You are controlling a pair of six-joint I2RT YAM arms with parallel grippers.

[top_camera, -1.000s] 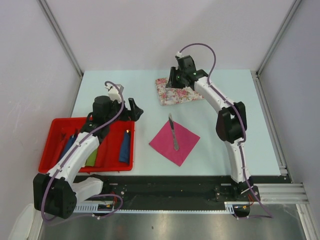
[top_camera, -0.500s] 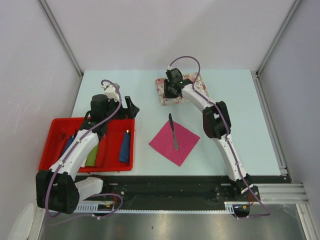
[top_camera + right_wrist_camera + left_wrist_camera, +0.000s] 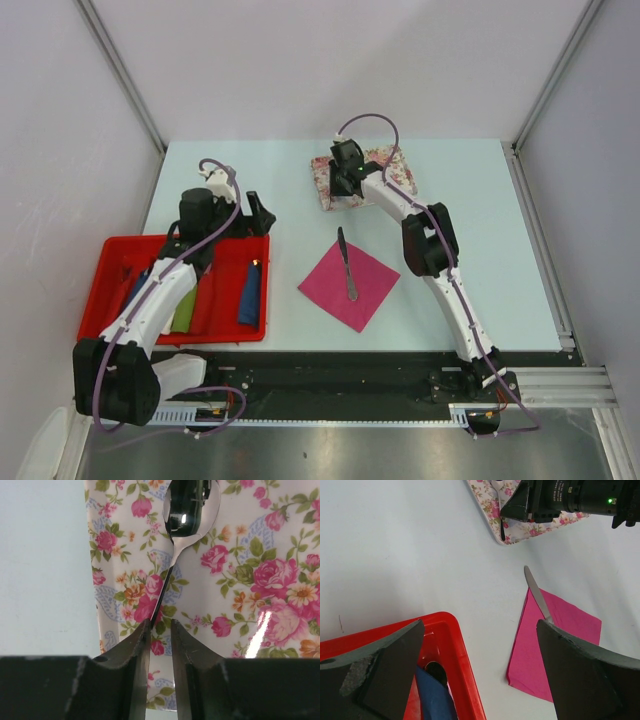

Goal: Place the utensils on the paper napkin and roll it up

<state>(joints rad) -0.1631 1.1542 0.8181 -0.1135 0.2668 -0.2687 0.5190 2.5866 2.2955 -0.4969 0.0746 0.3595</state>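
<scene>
The magenta paper napkin (image 3: 368, 276) lies flat as a diamond on the table, also in the left wrist view (image 3: 562, 632). A silvery knife (image 3: 346, 264) lies across it, its blade tip off the far corner (image 3: 536, 592). A shiny spoon (image 3: 192, 505) lies on the floral mat (image 3: 250, 555). My right gripper (image 3: 342, 188) hovers over the mat's left part, its jaws (image 3: 160, 622) a narrow gap apart, with the spoon's handle running in at the left fingertip. My left gripper (image 3: 262, 214) is wide open and empty (image 3: 480, 630) over the tray's far right corner.
A red tray (image 3: 110, 245) at the left holds a blue roll (image 3: 250, 293), a green roll (image 3: 183, 315) and other rolls. The floral mat (image 3: 325, 182) sits at the back centre. The tray's corner (image 3: 455, 645) lies under my left gripper.
My right gripper lowered over the spoon. My left gripper pulled back slightly to the left.
</scene>
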